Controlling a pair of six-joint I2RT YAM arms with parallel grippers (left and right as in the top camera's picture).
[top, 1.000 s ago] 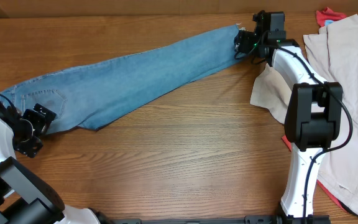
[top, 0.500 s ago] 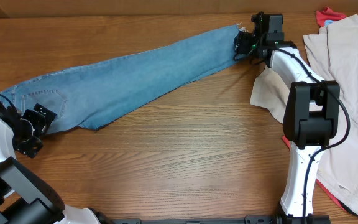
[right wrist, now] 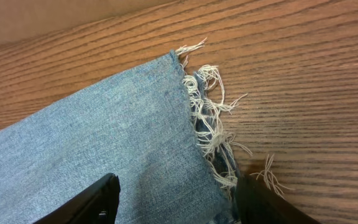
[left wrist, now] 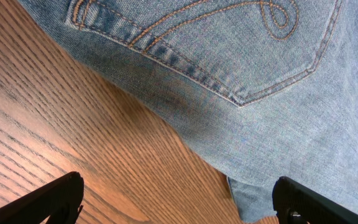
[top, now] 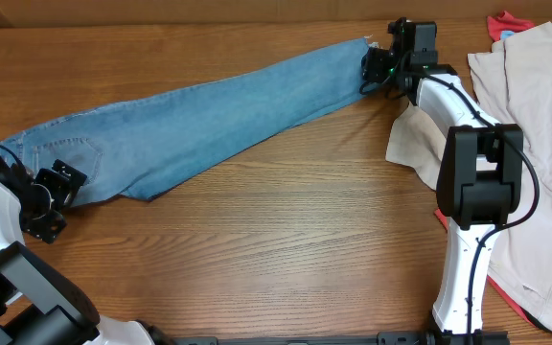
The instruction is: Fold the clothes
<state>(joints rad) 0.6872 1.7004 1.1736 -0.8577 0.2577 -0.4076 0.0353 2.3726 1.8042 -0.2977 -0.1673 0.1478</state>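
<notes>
The jeans (top: 199,120) have not moved, with the right gripper (right wrist: 176,194) still straddling their frayed hem (right wrist: 207,127) unclenched and the left gripper (left wrist: 179,190) spread wide beside their back pocket (left wrist: 229,37).

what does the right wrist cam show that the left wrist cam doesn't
Only the right wrist view: the frayed, stringy hem of the jeans, lying flat between the parted fingers of the right gripper. Only the left wrist view: a stitched back pocket with orange curls, and the left gripper wide open over the denim's edge. Both: light blue denim lying on the wood-grain table.
</notes>
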